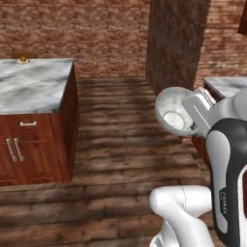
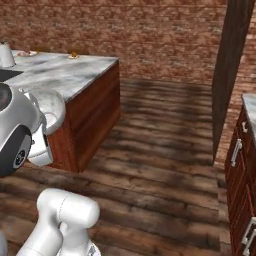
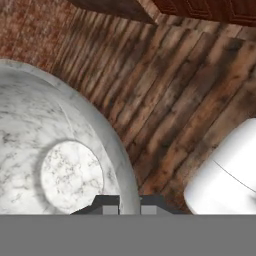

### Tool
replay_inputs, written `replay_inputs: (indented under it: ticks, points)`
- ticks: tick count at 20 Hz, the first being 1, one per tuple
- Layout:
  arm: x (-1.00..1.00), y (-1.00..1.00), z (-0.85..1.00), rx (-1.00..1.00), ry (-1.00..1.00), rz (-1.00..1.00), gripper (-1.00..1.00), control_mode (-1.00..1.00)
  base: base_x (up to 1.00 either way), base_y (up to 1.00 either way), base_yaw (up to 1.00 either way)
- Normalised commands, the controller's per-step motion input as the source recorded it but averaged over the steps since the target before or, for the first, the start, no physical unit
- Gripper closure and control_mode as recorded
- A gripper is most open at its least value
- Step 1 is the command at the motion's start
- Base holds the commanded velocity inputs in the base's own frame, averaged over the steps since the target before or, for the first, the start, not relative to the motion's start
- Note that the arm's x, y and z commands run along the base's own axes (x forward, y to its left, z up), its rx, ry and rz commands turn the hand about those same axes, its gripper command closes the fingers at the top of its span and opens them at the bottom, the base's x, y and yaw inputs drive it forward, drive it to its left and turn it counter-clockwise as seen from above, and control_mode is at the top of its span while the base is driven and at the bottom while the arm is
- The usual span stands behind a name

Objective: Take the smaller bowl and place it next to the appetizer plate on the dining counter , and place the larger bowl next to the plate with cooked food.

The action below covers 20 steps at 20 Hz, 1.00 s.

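Observation:
A white marble bowl (image 1: 172,112) hangs tilted in the air over the wooden floor, with my gripper (image 1: 192,121) shut on its rim. In the hand view the bowl (image 3: 60,155) spreads across the left half, and the gripper (image 3: 127,204) pinches its rim between both tips. The right base view has the bowl (image 2: 51,107) just beside my arm. I cannot tell whether this is the smaller or the larger bowl. On the marble island counter (image 2: 65,72), far back, lie a small plate (image 2: 27,53) and a small brown item (image 2: 74,55).
The island's dark wood cabinet (image 1: 34,144) stands at the left. A dark pillar (image 1: 176,43) rises ahead and a second counter with drawers (image 2: 242,150) is at the right. A brick wall closes the back. Wide wooden floor (image 2: 160,135) lies between the counters.

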Motion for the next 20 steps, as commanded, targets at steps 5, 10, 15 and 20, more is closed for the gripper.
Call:
replay_inputs:
  ticks: [5,10,15,20]
  points:
    - [0.0,0.0,0.0,0.0,0.0,0.0,1.0,1.0,0.47,-0.22,0.74]
    - [0.0,0.0,0.0,0.0,0.0,0.0,1.0,1.0,0.46,-0.82,0.58]
    - [0.0,0.0,0.0,0.0,0.0,0.0,1.0,1.0,0.47,-0.99,0.54]
    - [0.0,0.0,0.0,0.0,0.0,0.0,1.0,1.0,0.5,-1.0,0.52]
